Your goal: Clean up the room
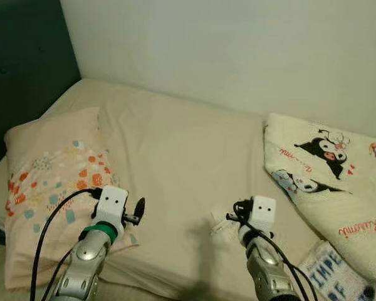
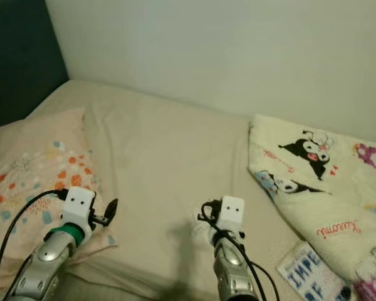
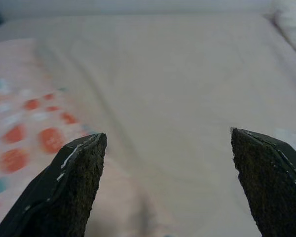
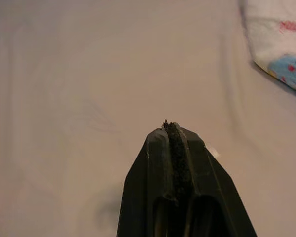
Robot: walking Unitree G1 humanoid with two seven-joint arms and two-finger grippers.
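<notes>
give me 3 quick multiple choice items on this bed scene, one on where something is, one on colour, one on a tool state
1. The pillow lies on which side of the bed, by the robot's sides?
A. left
B. right
C. middle

2. The headboard is
A. white
B. dark
C. red

3. The right tool is
A. wide open
B. shut
C. holding the blanket

Answers:
1. A, it lies under the left tool, opposite the cartoon blanket.
2. B, it shows dark beside the pale wall.
3. B, its wrist view shows the fingers pressed together, while the left tool's stand apart.
</notes>
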